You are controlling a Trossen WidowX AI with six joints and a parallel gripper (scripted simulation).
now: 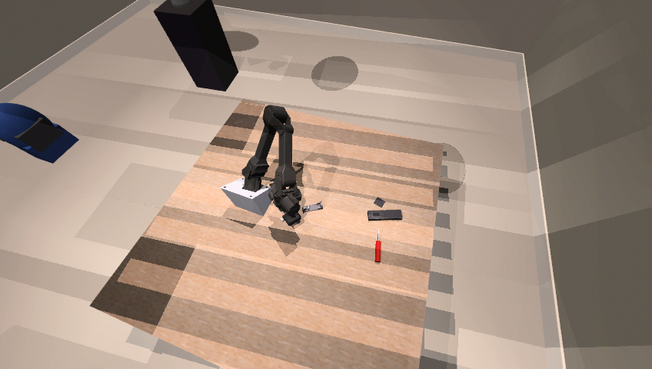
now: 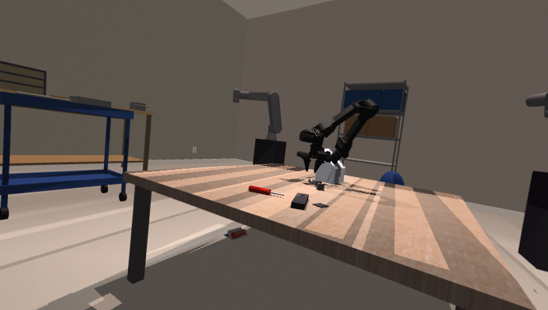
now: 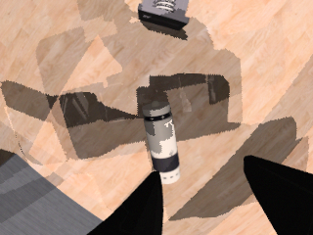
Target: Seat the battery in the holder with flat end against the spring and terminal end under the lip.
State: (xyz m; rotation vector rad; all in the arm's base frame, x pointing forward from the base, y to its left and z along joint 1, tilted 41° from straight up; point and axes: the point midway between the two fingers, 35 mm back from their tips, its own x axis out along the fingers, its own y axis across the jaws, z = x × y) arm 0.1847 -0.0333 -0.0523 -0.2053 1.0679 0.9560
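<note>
The battery (image 3: 163, 142) (image 2: 310, 180) lies on its side on the wooden table, outside the holder. It has a dark band near its near end in the wrist view and a thin black ring near its far end. The holder (image 3: 161, 21) (image 1: 314, 207) (image 2: 320, 186) lies apart from it, beyond its far end, with a coiled spring showing at the wrist view's top edge. Its lip is out of that view. My gripper (image 3: 202, 171) (image 2: 312, 167) is partly open and empty above the table. The left fingertip appears at the battery's near end; the right stands well to its right. The top view mostly hides the battery behind the gripper.
The arm's pale base (image 1: 249, 201) (image 3: 44, 196) stands close to the battery. Farther off lie a black remote-like case (image 1: 388, 214) (image 2: 300, 201), a small dark flat piece (image 1: 379, 201) (image 2: 320, 205) and a red screwdriver (image 1: 377, 251) (image 2: 259, 190).
</note>
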